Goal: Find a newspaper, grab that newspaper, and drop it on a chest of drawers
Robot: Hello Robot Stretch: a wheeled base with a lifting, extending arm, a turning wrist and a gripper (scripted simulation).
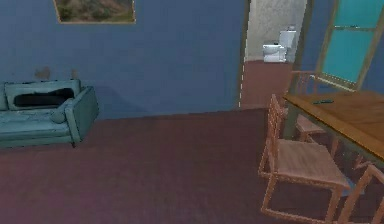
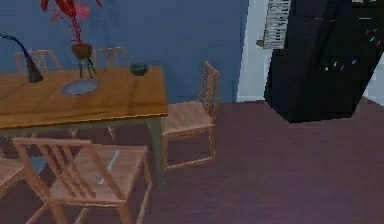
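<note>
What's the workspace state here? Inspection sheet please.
surface: wooden dining table, chair at its end.
job's things: nothing seen.
clutter: red plant in vase, grey plate, small bowl, dark bent-neck item, all on the table.
jaws: nothing seen.
cables: nothing seen.
surroundings: teal sofa, framed picture, toilet beyond a doorway, window, black fridge.
</note>
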